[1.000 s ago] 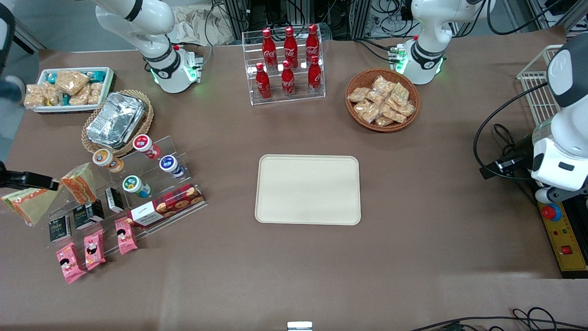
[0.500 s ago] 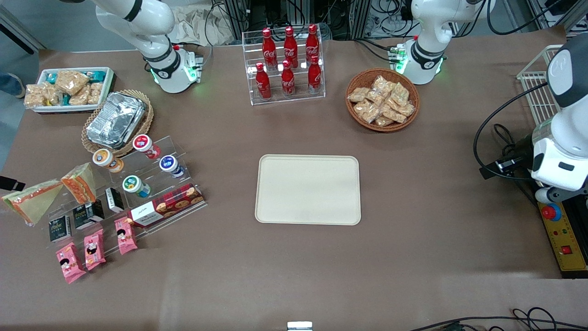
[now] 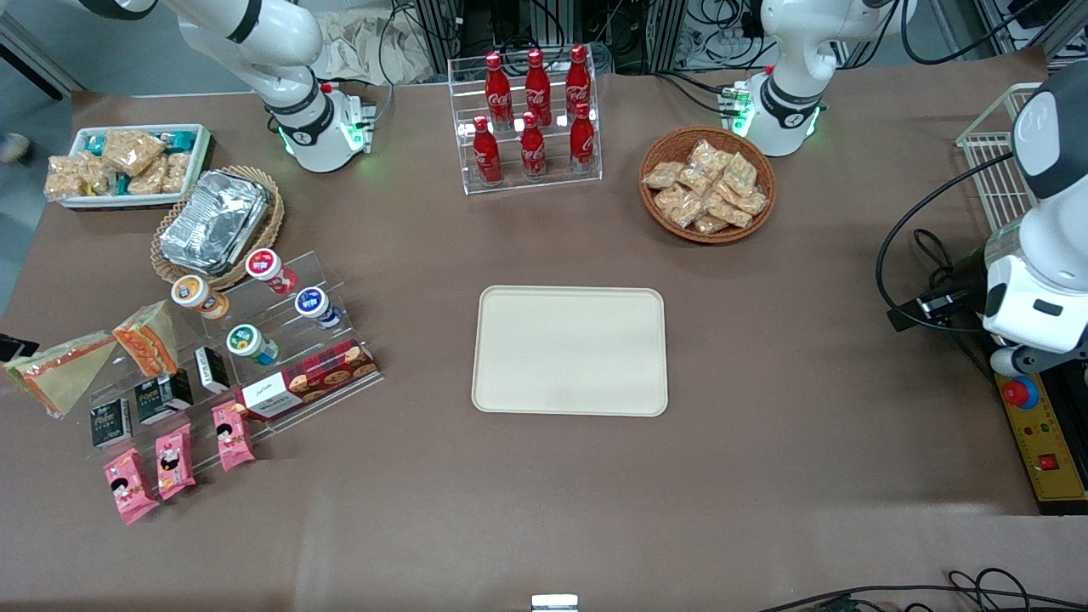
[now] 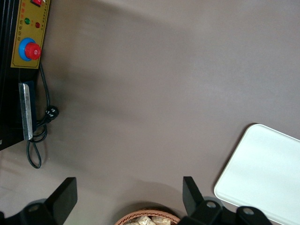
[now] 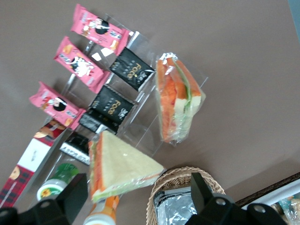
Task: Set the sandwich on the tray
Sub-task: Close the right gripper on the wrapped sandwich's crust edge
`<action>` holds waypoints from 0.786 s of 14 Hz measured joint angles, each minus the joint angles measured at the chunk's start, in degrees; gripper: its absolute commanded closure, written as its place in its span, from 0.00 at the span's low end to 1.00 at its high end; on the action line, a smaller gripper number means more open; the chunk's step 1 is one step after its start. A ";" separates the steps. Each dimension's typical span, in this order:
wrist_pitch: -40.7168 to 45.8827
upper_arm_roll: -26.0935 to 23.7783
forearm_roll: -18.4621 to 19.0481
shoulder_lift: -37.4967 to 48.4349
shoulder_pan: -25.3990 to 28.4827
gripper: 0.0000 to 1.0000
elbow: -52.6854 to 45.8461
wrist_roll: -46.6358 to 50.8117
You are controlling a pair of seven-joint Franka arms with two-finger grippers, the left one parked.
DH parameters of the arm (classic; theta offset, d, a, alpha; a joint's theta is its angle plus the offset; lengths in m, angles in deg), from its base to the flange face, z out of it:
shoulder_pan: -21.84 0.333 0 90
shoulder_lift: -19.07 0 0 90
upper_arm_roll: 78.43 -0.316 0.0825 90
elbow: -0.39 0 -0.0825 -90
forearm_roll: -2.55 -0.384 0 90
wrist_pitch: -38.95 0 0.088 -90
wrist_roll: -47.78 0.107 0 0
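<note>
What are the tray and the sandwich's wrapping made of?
Tray: probably matte cream plastic, smooth, with a molded low rim. Sandwich wrap: clear glossy plastic film, crinkled, with the filling showing through. The open gripper hovers near the sandwich.

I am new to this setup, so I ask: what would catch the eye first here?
The bare cream tray lies mid-table. Red cola bottles stand farther from the camera. The open gripper hangs above the snacks near the wrapped sandwich, at the working arm's end.

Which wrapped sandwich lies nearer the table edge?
The sandwich showing a tan face; the other wedge, orange-sided, sits beside the cups. Open gripper hangs above both.
</note>
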 measured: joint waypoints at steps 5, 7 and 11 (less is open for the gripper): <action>-3.06 -0.01 -0.63 -3.79 -3.34 0.02 2.16 0.32; -3.67 -0.06 -0.74 -4.70 -3.55 0.06 2.15 0.32; -6.11 -0.39 -0.76 -5.03 -3.51 0.05 2.18 0.46</action>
